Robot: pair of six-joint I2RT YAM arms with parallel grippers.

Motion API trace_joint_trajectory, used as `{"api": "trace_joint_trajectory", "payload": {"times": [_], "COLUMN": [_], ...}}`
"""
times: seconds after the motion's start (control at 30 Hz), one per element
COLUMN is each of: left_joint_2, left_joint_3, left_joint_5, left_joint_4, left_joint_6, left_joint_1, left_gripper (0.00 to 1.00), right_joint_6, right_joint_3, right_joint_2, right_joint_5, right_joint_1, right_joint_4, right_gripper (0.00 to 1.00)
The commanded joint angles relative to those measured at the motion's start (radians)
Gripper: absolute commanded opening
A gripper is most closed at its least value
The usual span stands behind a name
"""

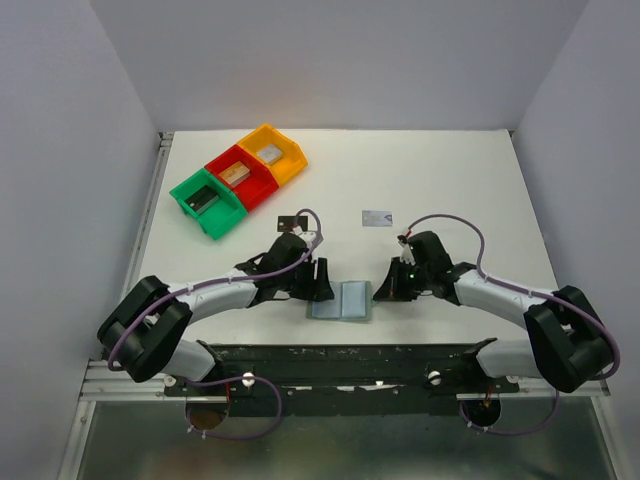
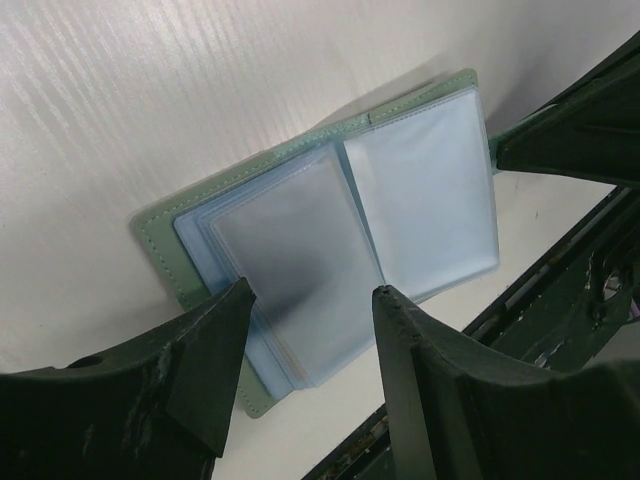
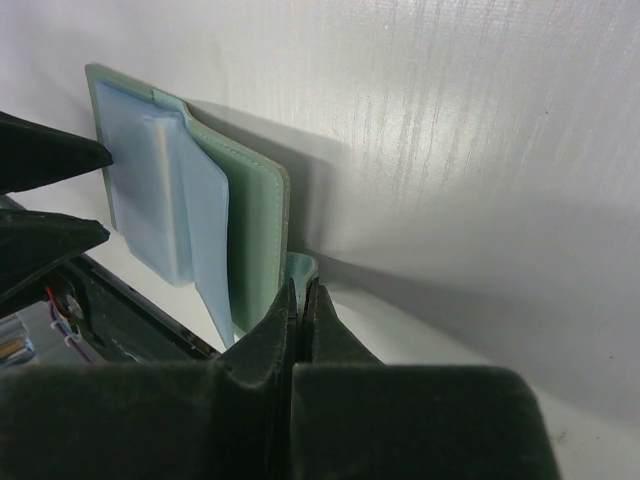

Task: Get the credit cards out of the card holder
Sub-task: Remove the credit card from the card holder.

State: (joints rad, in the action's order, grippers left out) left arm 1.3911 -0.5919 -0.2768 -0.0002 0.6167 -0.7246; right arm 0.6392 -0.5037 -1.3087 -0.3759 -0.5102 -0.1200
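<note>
The card holder (image 1: pixel 341 300) lies open near the table's front edge, its pale blue sleeves up and its green cover underneath. My left gripper (image 1: pixel 318 283) is open, its fingertips straddling the near edge of the holder's left sleeves (image 2: pixel 290 260). My right gripper (image 3: pixel 302 288) is shut on the holder's little green tab (image 3: pixel 303 265) and shows at the holder's right side (image 1: pixel 381 291). One black card (image 1: pixel 291 221) and one pale silvery card (image 1: pixel 376 218) lie flat on the table behind the holder. I cannot tell whether cards are inside the sleeves.
Green (image 1: pixel 207 203), red (image 1: pixel 240 178) and yellow (image 1: pixel 272 153) bins with black, tan and grey blocks stand in a row at the back left. The black frame rail (image 1: pixel 340 355) runs just in front of the holder. Grey walls enclose the table.
</note>
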Motion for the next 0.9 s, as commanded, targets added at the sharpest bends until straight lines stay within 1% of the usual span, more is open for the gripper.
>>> {"api": "trace_joint_trajectory", "payload": {"times": [0.0, 0.37, 0.87], "left_joint_2": [0.029, 0.059, 0.062], "left_joint_3": [-0.028, -0.083, -0.112], "left_joint_5": [-0.012, -0.038, -0.044], "left_joint_4": [-0.014, -0.015, -0.02], "left_joint_6": [-0.024, -0.071, -0.1], "left_joint_1": [-0.025, -0.079, -0.101], "left_gripper": [0.67, 0.68, 0.7], "right_joint_6": [0.013, 0.014, 0.007], "right_joint_3": [-0.002, -0.007, -0.009], "right_joint_2": [-0.018, -0.024, -0.027], "right_joint_5": [-0.024, -0.034, -0.027], "right_joint_1": [-0.013, -0.017, -0.019], "right_joint_4": [0.026, 0.029, 0.025], "right_gripper": [0.0, 0.0, 0.0]}}
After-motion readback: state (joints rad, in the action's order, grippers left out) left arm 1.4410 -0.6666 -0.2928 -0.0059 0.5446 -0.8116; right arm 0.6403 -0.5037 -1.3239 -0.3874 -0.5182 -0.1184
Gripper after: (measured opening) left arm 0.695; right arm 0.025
